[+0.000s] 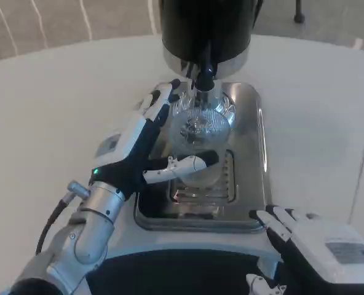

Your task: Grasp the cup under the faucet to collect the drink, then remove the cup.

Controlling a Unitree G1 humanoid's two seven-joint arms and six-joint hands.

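Clear, ribbed glass marks the cup, which stands upright on the steel drip tray just above the picture's centre, directly beneath the black faucet of the dark dispenser at twelve o'clock. The spout's tip hangs just over the cup's open mouth. Whether any drink lies inside is hard to tell through the glitter of the glass.

From seven o'clock the left forearm reaches up to the tray, and the left hand is open around the cup: its long fingers lie along the cup's nine o'clock side, while the thumb crosses the cup's six o'clock face, so the glass sits between them, not gripped. A small green light glows near that wrist.

At five o'clock, low in the frame, the right hand rests near the tray's lower right corner, apart from the cup, its fingers loosely spread and holding nothing.

A slotted grate lies in the tray at six o'clock of the cup. Everything sits on the white table.
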